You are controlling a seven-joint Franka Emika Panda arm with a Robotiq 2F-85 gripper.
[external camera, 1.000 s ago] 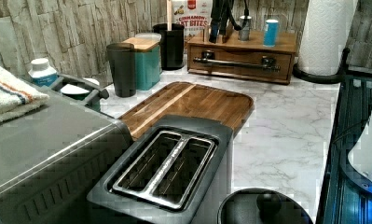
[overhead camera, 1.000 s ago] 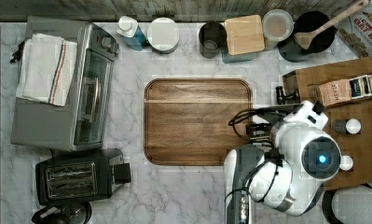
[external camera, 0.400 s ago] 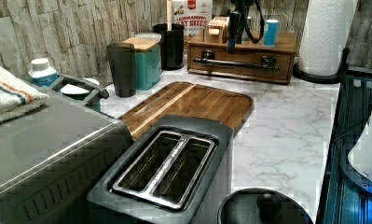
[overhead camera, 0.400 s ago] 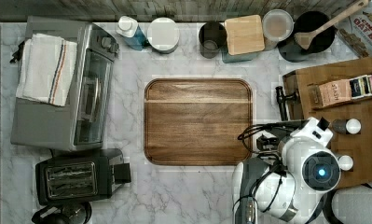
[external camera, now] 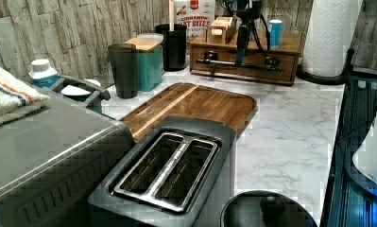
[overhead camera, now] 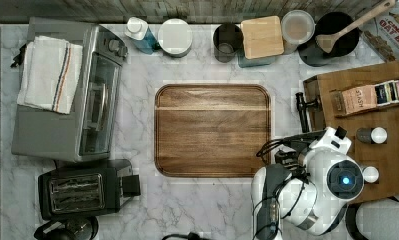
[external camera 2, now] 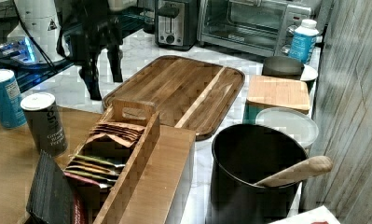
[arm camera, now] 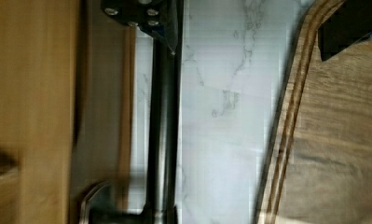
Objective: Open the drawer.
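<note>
The drawer (external camera: 245, 60), at the upper middle of the left view, looks shut, and though the gripper (external camera: 241, 56) hangs right at its black bar handle (arm camera: 162, 135), I cannot tell whether the fingers have closed on it, so the pull remains.

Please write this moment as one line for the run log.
phase: reaching handle | gripper: at black bar handle | drawer: looks closed | wooden board: bare
</note>
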